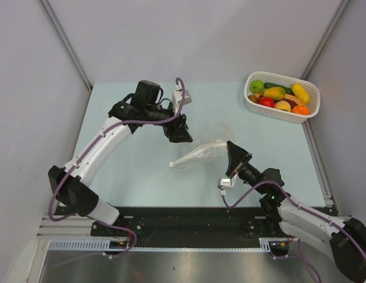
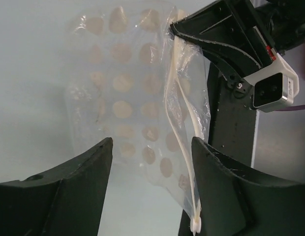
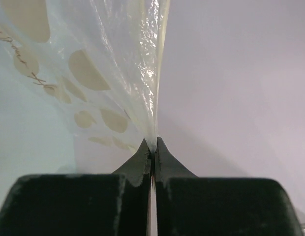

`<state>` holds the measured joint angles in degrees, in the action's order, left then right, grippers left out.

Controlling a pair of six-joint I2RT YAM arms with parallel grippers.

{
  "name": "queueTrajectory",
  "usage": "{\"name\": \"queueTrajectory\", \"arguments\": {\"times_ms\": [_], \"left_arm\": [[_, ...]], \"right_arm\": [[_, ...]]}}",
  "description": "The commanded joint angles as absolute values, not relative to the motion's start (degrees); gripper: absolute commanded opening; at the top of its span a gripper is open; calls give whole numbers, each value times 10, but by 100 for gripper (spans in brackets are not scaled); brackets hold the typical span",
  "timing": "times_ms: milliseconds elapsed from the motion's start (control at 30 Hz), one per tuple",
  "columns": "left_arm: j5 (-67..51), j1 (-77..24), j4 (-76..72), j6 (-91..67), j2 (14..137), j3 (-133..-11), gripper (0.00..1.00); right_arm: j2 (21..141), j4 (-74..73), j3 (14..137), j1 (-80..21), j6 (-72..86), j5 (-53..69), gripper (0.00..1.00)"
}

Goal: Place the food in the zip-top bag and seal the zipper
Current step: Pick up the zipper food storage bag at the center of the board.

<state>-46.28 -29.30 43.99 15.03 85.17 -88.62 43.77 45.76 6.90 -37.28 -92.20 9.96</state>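
Note:
The clear zip-top bag (image 1: 202, 152) with beige dots lies crumpled mid-table and is lifted at its right end. Its zipper (image 2: 183, 123) runs as a white strip along the mouth edge down to a small slider (image 2: 196, 226). My right gripper (image 1: 230, 146) is shut on the bag's edge (image 3: 153, 137) and holds it up. My left gripper (image 1: 182, 134) hovers open and empty just left of and above the bag (image 2: 125, 98), its fingers (image 2: 231, 187) apart beside the zipper. The food (image 1: 277, 93), bright toy fruits and vegetables, all lies in the basket.
The white lattice basket (image 1: 309, 88) stands at the back right corner of the pale table. Grey walls close in on the left, back and right. A black rail runs along the near edge by the arm bases.

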Motion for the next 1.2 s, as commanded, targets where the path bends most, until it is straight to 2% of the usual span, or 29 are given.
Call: {"name": "queueTrajectory", "arguments": {"times_ms": [0,133,300,500,600,700,733,800,900,1000,1033,1067,1167], "left_arm": [[-469,-314,468,133,871,-889,66],[-498,-315,466,94,896,-879,57],[-549,-318,452,82,888,-847,52],[-546,-346,446,76,875,-813,58],[-527,-356,418,54,872,-792,66],[-555,-359,408,37,871,-777,65],[-571,-359,409,37,871,-776,59],[-591,-359,403,36,867,-767,55],[-610,-359,373,25,840,-745,44],[-600,-359,344,4,820,-725,21],[-591,-359,343,4,819,-725,9],[-585,-359,345,4,818,-724,2],[-563,-359,344,3,815,-719,0]], "right_arm": [[479,720,52,-379,-947,163,0],[539,830,30,-385,-952,176,0],[544,837,27,-385,-952,172,0],[534,830,23,-390,-952,175,0],[534,831,24,-393,-953,176,0],[537,825,26,-395,-955,175,0],[537,824,27,-396,-957,173,0],[543,820,29,-396,-958,172,0],[553,822,31,-396,-961,175,0],[561,808,40,-397,-961,175,0],[563,804,47,-398,-959,172,0],[566,799,51,-399,-956,170,0],[575,784,68,-401,-957,147,9]]}}
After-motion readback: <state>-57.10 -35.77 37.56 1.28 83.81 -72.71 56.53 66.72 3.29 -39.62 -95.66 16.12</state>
